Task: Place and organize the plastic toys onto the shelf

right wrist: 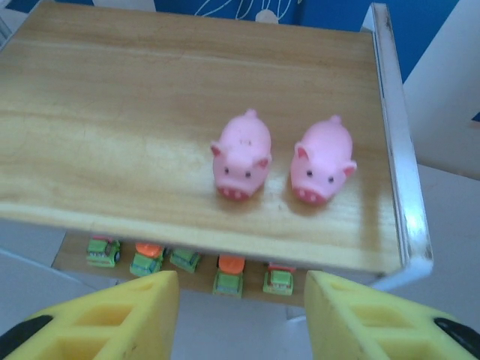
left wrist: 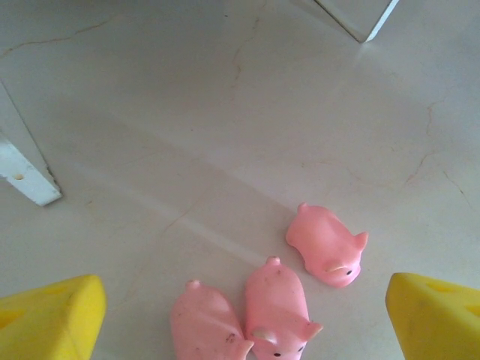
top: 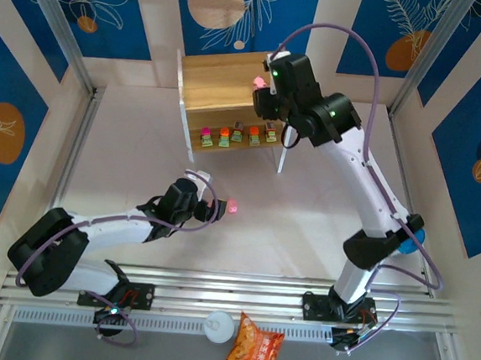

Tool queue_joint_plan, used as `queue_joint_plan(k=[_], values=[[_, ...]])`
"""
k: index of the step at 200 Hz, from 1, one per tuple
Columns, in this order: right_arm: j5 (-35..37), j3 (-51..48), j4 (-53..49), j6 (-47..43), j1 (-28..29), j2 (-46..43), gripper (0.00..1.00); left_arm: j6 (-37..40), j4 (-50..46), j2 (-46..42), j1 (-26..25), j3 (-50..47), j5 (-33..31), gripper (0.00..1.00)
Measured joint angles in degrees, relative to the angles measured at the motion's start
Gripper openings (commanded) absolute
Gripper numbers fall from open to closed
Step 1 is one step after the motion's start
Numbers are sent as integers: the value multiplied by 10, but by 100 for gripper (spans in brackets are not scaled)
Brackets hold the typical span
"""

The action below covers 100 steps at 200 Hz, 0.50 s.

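**Status.** Shelf [top: 224,82] stands far-centre on table [top: 304,228]. Five blocky toys [top: 237,135] sit in a row on lower board [top: 235,149]. Two pigs, pig A [right wrist: 241,157] and pig B [right wrist: 324,161], stand side by side at right end of top board [right wrist: 112,112], snouts toward near edge. Three more pigs lie on table, near of shelf, approx. centre.

**Step in hand (judged).** L arm picks next pig off table. The shelf-top row is partly filled.

**How to do it well.**
- Go for lone pig [left wrist: 328,245], which lies apart from the others. Pair pig 1 [left wrist: 276,311] and pair pig 2 [left wrist: 208,326] lie flank to flank, touching or v. nearly, so there is no room for a finger between them.
- Turn wrist so the pads close across the body's narrow width, not snout to tail. Centre over it, then go straight down.
- The body is smooth and rounded and may squirt out. Close gently and low on the flanks.
- Place it left of pig A, same facing, with a gap.
- R arm should back off toward near without brushing A or B.

**Tools.**
- L gripper [left wrist: 244,289]: jaws v. wide and empty, touching nothing. It hangs over the pair, with lone pig inside the span.
- R gripper [right wrist: 240,300]: jaws part-open at moderate gap, nothing between them. It sits just near of the top board's edge, clear of both pigs.
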Motion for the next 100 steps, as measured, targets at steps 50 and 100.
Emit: queue_joint_plan(k=[50,100], values=[[0,-190,55,5,4,-87,52,2,-11,-40,0,-1,-40,94],[-12,-366,114,19,4,-156,59,2,-31,-33,-4,-1,-69,93]])
